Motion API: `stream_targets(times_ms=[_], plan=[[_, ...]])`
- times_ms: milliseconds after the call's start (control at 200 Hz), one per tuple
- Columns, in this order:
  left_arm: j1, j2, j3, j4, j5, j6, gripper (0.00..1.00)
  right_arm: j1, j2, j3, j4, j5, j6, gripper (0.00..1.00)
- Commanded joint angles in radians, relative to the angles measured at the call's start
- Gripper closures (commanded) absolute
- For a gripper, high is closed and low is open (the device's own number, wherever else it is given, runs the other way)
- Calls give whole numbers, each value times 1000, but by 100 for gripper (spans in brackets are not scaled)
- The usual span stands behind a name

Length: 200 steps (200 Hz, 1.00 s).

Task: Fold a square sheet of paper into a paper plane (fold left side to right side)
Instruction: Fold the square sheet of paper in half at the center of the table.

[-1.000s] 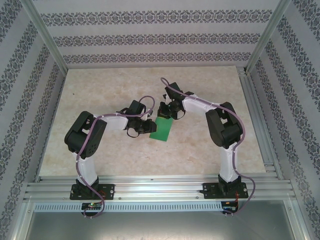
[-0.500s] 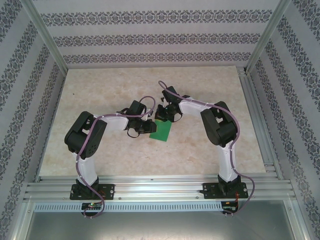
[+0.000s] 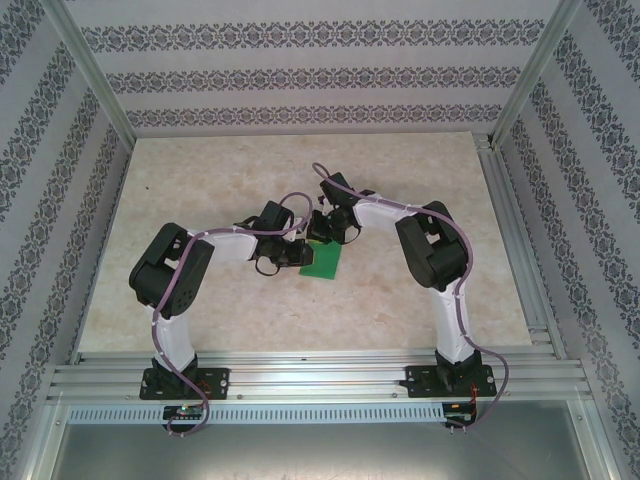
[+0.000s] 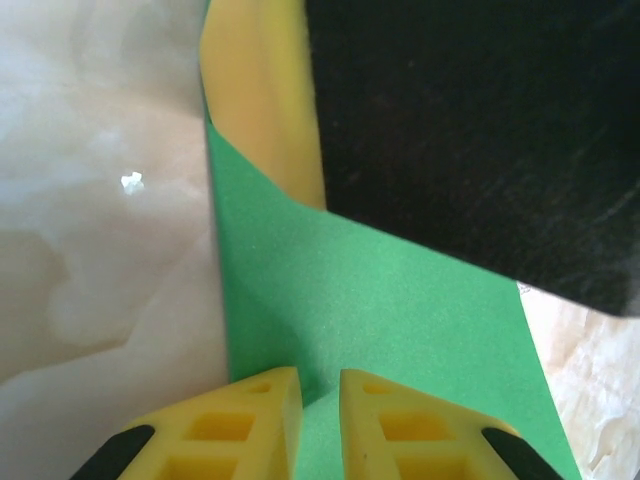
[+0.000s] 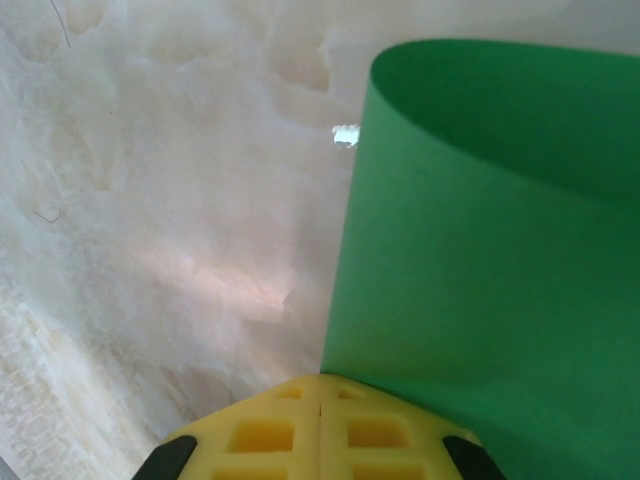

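Jaws of the right gripper (image 5: 320, 402) are shut on the curled-up edge of the green sheet (image 5: 480, 260), which lies mid-table between the two grippers, while the left gripper (image 4: 320, 400), nearly closed and apparently holding nothing, stands over its flat part.

Your robot's body
Left arm (image 3: 175, 275) and right arm (image 3: 432, 250): black joints, white links, a purple cable (image 3: 395, 205) each, yellow hollow-ribbed fingers (image 4: 245, 425).
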Motion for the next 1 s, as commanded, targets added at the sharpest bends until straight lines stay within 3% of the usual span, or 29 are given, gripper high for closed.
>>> stream_targets(times_ms=[0, 994], plan=[[-18, 59, -50, -131, -105, 40, 79, -35, 51, 41, -10, 124, -40, 96], [-19, 26, -111, -118, -111, 34, 80, -133, 176, 284, -121, 230, -93, 95]])
